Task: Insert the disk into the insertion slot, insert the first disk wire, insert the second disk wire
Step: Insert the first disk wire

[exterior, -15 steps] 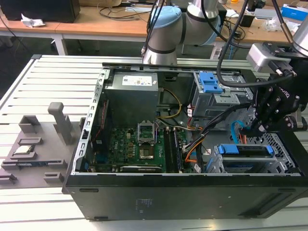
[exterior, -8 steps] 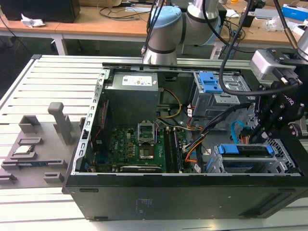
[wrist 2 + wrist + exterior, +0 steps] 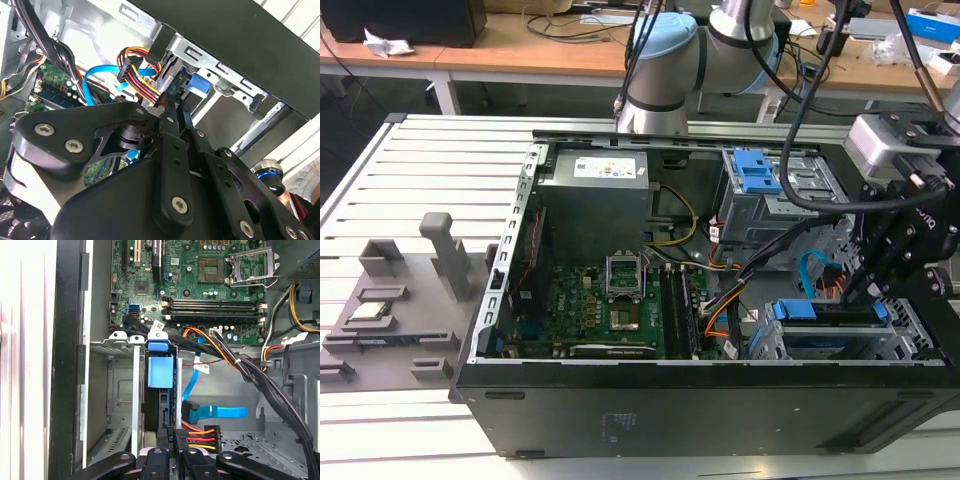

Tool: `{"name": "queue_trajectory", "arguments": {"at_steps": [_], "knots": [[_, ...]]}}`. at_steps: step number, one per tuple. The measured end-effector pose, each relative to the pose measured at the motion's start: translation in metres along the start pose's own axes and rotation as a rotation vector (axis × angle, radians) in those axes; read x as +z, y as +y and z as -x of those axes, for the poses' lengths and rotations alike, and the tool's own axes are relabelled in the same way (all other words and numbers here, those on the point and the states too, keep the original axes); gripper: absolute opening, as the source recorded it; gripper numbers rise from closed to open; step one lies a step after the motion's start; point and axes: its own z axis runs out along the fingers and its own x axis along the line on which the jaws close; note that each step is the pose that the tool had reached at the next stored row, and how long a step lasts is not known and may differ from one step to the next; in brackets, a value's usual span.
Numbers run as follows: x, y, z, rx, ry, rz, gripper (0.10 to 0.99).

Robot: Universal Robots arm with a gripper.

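Black tool (image 3: 175, 436) is pinched together, seemingly on the plug of the red-and-yellow wires (image 3: 202, 433), at the back edge of the disk (image 3: 160, 371), which sits in its slot (image 3: 120, 390) and runs lengthwise straight away from the tool.

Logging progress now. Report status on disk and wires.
Gripper at rear of disk. Disk sits in insertion slot. Coloured power wires at gripper tip, blue cable alongside.
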Motion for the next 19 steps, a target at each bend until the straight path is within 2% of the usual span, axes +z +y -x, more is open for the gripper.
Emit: {"name": "queue_trajectory", "arguments": {"at_steps": [10, 19], "knots": [[0.0044, -0.0013, -0.0002, 0.000, 0.0004, 0.000, 0.169], [0.0048, -0.0027, -0.0025, 0.000, -0.0003, 0.000, 0.169]]}}
